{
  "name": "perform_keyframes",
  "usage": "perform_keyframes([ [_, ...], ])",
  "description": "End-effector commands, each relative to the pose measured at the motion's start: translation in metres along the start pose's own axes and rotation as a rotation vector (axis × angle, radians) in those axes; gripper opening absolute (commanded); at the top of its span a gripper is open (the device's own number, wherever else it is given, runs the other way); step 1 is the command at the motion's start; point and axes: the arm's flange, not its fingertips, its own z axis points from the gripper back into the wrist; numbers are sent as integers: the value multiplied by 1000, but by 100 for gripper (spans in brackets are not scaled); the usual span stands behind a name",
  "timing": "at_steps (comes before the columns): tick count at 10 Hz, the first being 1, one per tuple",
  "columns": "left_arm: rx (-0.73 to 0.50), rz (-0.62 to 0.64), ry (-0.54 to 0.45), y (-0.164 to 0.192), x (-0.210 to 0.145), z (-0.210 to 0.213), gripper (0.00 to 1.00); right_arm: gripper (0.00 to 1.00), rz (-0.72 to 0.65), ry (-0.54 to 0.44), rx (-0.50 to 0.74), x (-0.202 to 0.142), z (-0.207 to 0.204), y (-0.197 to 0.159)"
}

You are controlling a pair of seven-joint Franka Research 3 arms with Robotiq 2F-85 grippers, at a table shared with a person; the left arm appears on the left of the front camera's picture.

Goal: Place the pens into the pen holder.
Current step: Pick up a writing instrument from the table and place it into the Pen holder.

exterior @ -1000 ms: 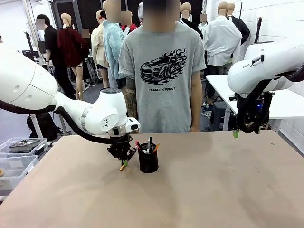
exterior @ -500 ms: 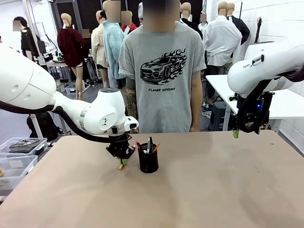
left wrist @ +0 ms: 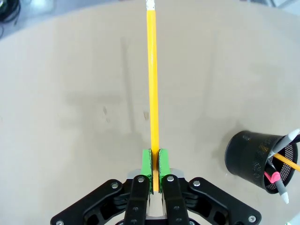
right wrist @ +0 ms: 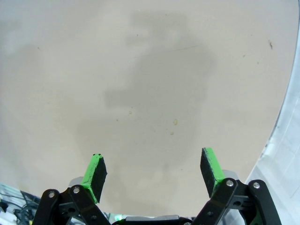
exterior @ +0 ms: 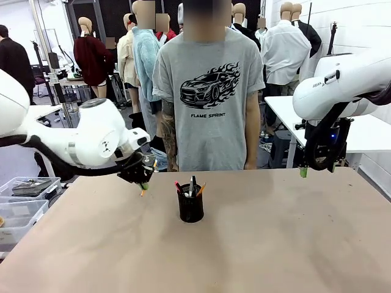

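Left gripper [exterior: 143,185], clamped on a yellow pencil [left wrist: 152,89], has lifted up and left of the black pen holder [exterior: 190,207] at centre, which holds other pens [exterior: 192,185]; right gripper [right wrist: 154,171] hangs open, far right, unmoved.

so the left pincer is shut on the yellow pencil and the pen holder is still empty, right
Not quite. The left pincer is shut on the yellow pencil, but the pen holder is not empty: the left wrist view shows pens already standing in it.

pen holder [exterior: 190,209] mid-table, pens [exterior: 192,186] inside; left end effector [exterior: 143,187] left of it
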Motion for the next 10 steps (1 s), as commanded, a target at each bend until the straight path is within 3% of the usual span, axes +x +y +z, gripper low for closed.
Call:
perform_keyframes([
  [1, -178, -71, -173, 8, -17, 2, 0, 100, 1, 6, -1, 0, 0, 0],
  [5, -461, -224, -399, -1, -6, 15, 0, 100, 1, 6, -1, 0, 0, 0],
  [7, -433, -252, -436, -3, 0, 11, 0, 100, 1, 6, -1, 0, 0, 0],
  [10, -600, -385, -458, -11, -4, 4, 0, 100, 1, 6, -1, 0, 0, 0],
])
